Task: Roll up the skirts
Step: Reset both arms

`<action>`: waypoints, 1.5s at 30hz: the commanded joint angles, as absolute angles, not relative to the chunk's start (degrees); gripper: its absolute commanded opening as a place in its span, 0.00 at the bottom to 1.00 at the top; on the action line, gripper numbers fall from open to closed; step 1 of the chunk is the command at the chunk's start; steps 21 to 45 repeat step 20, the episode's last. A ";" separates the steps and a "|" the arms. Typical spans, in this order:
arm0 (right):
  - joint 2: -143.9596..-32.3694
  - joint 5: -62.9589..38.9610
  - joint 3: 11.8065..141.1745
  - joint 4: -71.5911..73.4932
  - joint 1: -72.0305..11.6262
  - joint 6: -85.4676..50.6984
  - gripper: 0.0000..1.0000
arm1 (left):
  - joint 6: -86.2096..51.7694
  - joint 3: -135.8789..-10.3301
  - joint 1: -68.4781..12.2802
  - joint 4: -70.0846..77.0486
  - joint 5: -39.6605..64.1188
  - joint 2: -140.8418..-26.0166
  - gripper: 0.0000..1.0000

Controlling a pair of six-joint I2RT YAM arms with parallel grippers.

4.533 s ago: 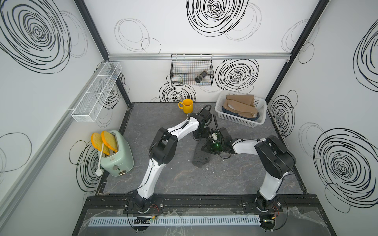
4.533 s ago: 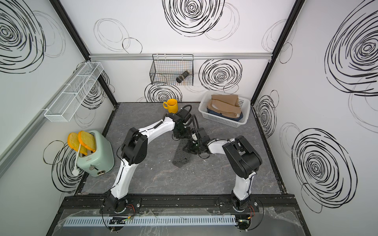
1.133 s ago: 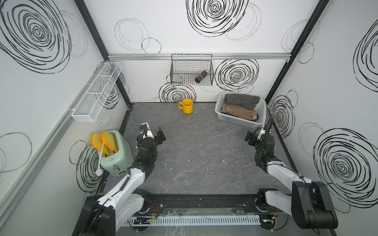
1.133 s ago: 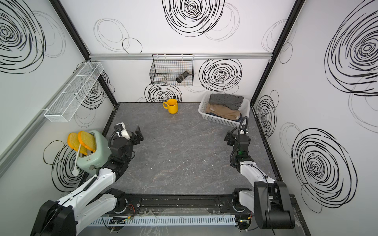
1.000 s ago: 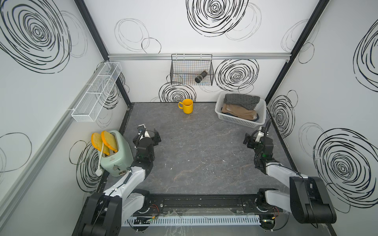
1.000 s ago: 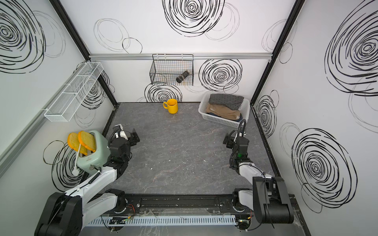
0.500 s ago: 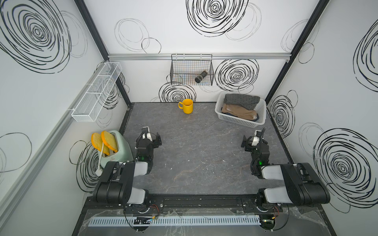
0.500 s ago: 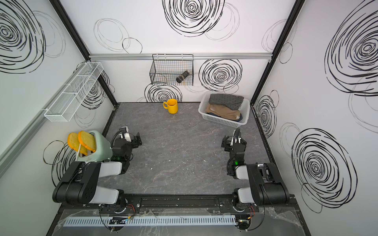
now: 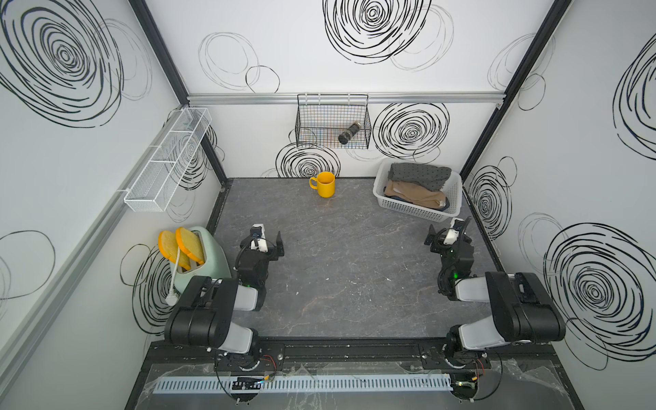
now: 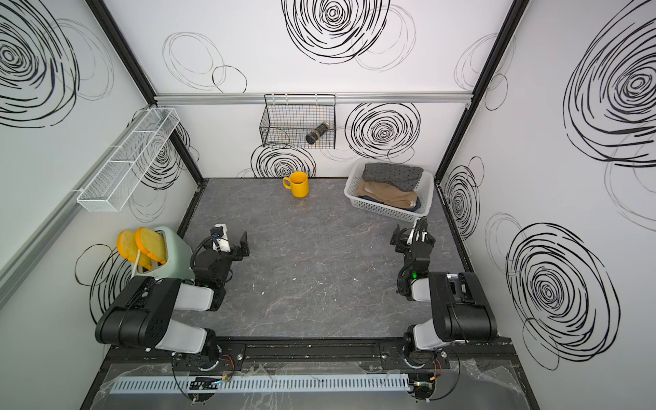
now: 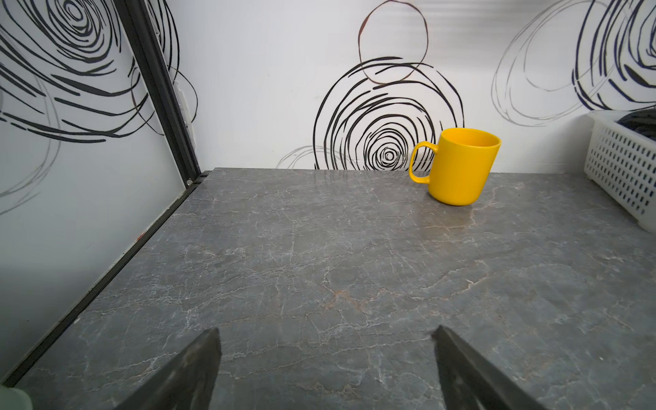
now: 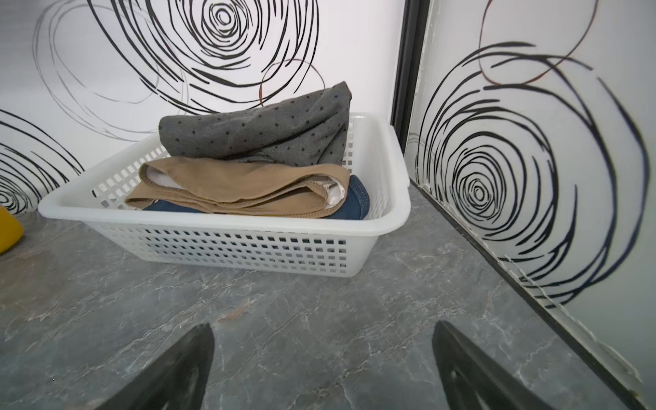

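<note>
Left tool (image 11: pixel 324 333): two dark tapered fingers spread wide, nothing between them, low over bare desk (image 11: pixel 319 248). Right tool (image 12: pixel 323 328): same, spread wide, empty, pointed at the basket (image 12: pixel 227 227).

Skirts: 3, all soft cloth, stacked in that basket, which is white perforated plastic, rectangular, at the desk's back right corner.
- Top: grey dotted skirt (image 12: pixel 255 135), loosely rolled, small black dots.
- Middle: tan skirt (image 12: pixel 241 181), plain, folded, stitched hem, pale lining showing.
- Bottom: denim skirt (image 12: pixel 355 204), dark blue, only an edge visible, light stitching.

Desk is smooth grey with a marbled stone look.

Other items:
- 1 yellow mug (image 11: pixel 459 167), glossy, upright, near the back wall, handle toward the left.
- 1 mint toaster (image 9: pixel 209 255), rounded, with 2 orange-yellow toast slices (image 9: pixel 184 245) sticking up.
- 1 black wire basket (image 9: pixel 319 120) on the back wall, holding 1 dark cylinder (image 9: pixel 349 132).
- 1 white mesh shelf (image 9: pixel 167 159) on the left wall.

Arms: 2, both folded low at the front rail, elbows tucked, tools facing the back wall. Left tool just beside the toaster. Right tool near the basket's front corner, apart from it.
</note>
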State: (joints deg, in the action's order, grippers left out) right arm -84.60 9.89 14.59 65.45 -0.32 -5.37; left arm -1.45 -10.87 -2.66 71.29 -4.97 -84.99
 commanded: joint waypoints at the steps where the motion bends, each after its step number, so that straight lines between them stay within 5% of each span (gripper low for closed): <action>1: -84.44 8.32 14.15 63.97 -0.44 -5.54 0.98 | -0.60 -11.08 -3.08 77.10 -5.04 -85.03 0.96; 45: -84.26 8.35 14.01 64.06 -0.48 -5.62 0.98 | -0.45 -11.09 -3.28 76.99 -5.33 -84.99 0.97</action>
